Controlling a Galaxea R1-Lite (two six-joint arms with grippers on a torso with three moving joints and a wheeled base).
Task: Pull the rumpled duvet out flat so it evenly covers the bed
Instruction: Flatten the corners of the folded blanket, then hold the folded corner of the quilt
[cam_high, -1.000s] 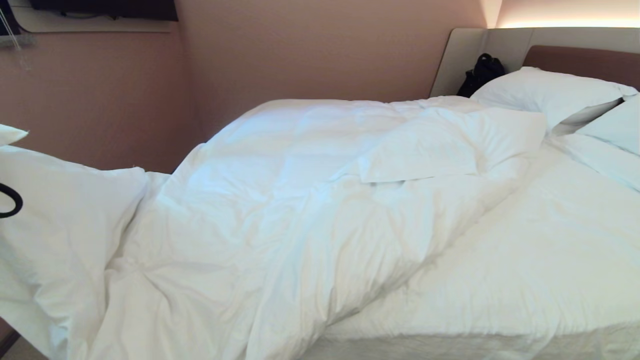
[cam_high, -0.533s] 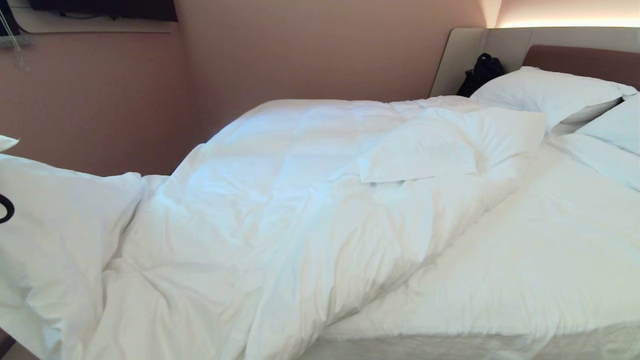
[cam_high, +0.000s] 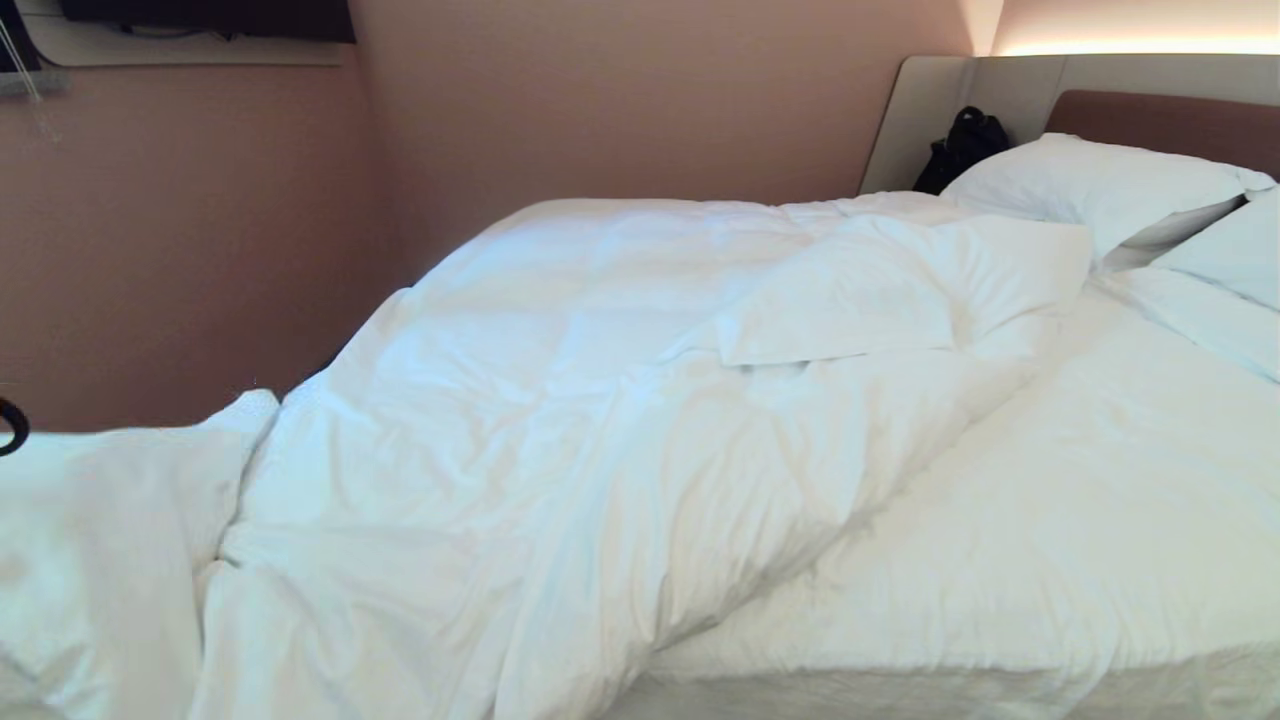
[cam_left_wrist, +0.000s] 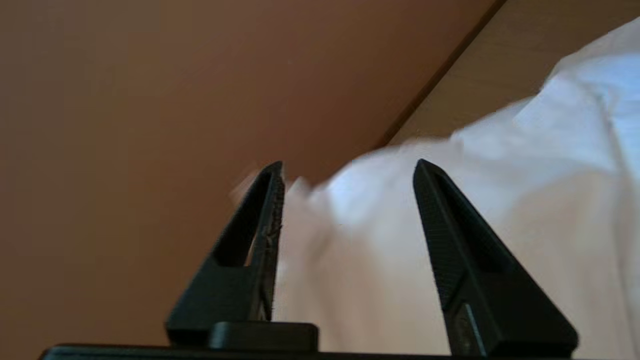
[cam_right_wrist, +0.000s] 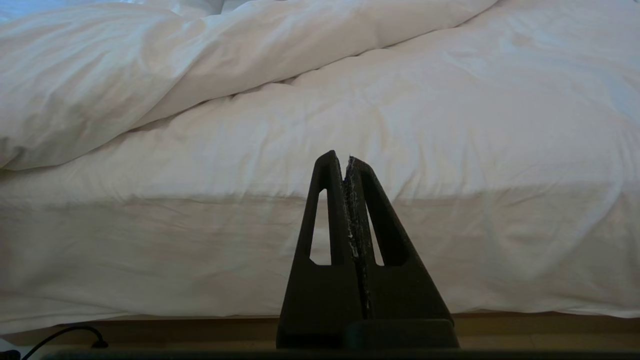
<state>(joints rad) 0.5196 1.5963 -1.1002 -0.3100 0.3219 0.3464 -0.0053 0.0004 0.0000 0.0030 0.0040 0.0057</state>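
Duvet (cam_high: 620, 420) lies bunched along the wall side of the bed (cam_high: 1050, 560), its near corner slumped off the foot end, w/ the sheet on the pillows (cam_high: 1090, 185) side bare. Left gripper (cam_left_wrist: 348, 200) jaws stand apart w/ nothing clamped, duvet cloth just beyond the tips, while the right gripper (cam_right_wrist: 346, 162), shut and empty, hangs parked facing the bed's side. Risk, as judged: the loose corner slides off the bed under its own weight; only the left wrist view shows the parted jaws, while the head view shows the overall spread.
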